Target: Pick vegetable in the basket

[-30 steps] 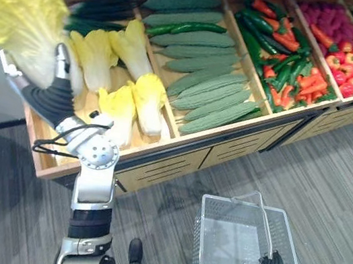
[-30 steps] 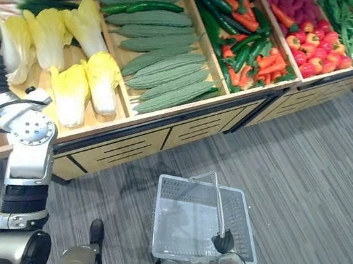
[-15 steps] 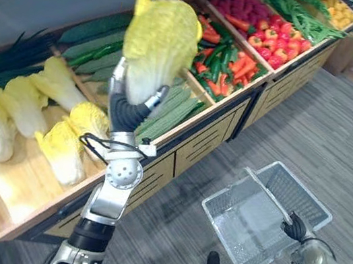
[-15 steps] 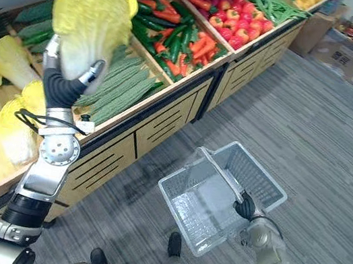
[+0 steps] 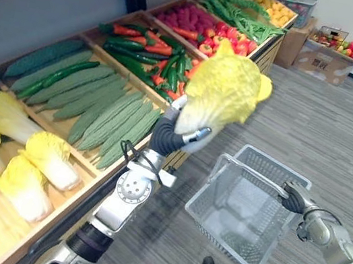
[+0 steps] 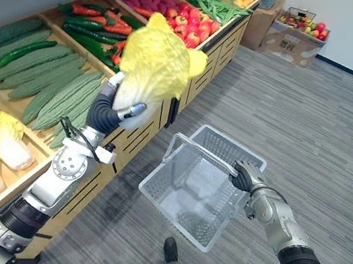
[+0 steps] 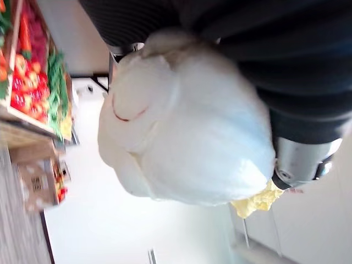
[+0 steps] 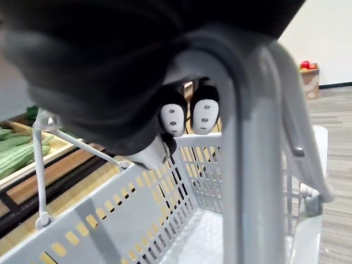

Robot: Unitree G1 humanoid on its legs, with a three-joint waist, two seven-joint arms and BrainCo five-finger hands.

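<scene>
Pick done: left hand [image 5: 178, 132] curled round napa cabbage [image 5: 224, 92], raised beside right hand [image 5: 293, 197] clenched on empty plastic basket [image 5: 268, 163] handle [image 5: 251, 173]; drop-in not yet done.

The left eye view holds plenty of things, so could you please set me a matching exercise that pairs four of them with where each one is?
Things:
1. cabbage
2. basket
3. cardboard box
4. bitter gourds

Places:
A. on the floor by the far wall, with fruit in it
B. lying in a compartment of the wooden stand
C. held up in the left hand, fingers curled round its white base
D. hanging empty from the right hand by its handle

Pairs: 1-C, 2-D, 3-A, 4-B.
</scene>
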